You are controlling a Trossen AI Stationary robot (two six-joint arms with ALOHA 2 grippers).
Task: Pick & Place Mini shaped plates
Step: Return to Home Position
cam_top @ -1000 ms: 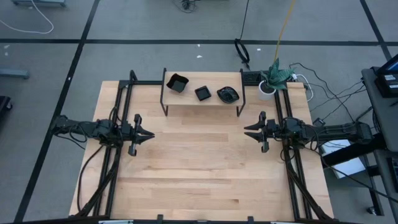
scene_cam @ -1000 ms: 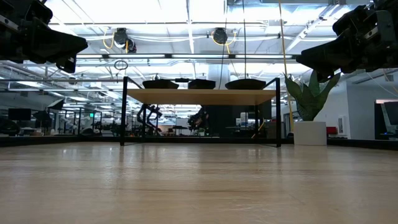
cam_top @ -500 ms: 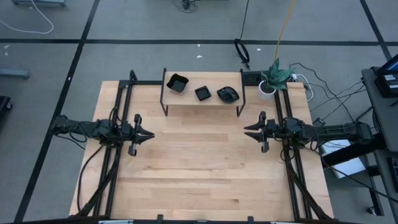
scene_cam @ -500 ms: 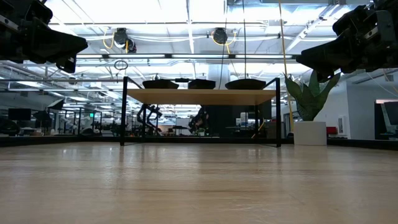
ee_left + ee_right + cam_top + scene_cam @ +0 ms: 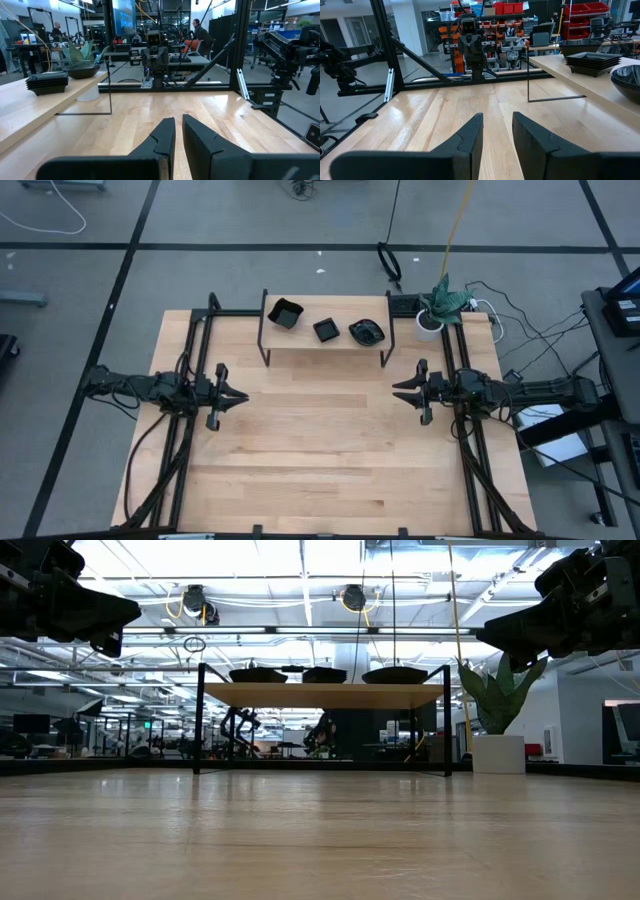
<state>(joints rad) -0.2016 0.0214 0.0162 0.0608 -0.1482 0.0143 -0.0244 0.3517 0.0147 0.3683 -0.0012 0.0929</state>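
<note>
The mini shaped plates stand in three black stacks on a small raised wooden shelf (image 5: 300, 344) at the table's far middle: larger squares (image 5: 285, 313), smaller squares (image 5: 326, 330) and roundish wavy-rimmed ones (image 5: 367, 332). Each stack rests by its bottom plate on the shelf top. My left gripper (image 5: 241, 396) hovers level at the table's left side, pointing right, its fingers (image 5: 162, 136) only a narrow slit apart. My right gripper (image 5: 396, 390) hovers level at the right side, pointing left, open wider, with nothing between its fingers (image 5: 470, 132). Both are well short of the shelf.
The shelf stands on thin black legs (image 5: 197, 720) with room beneath. A white pot with a green plant (image 5: 432, 320) sits at the far right corner beside cables. Black frame rails (image 5: 190, 350) run along both table sides. Bare wood (image 5: 320, 450) spreads between the grippers.
</note>
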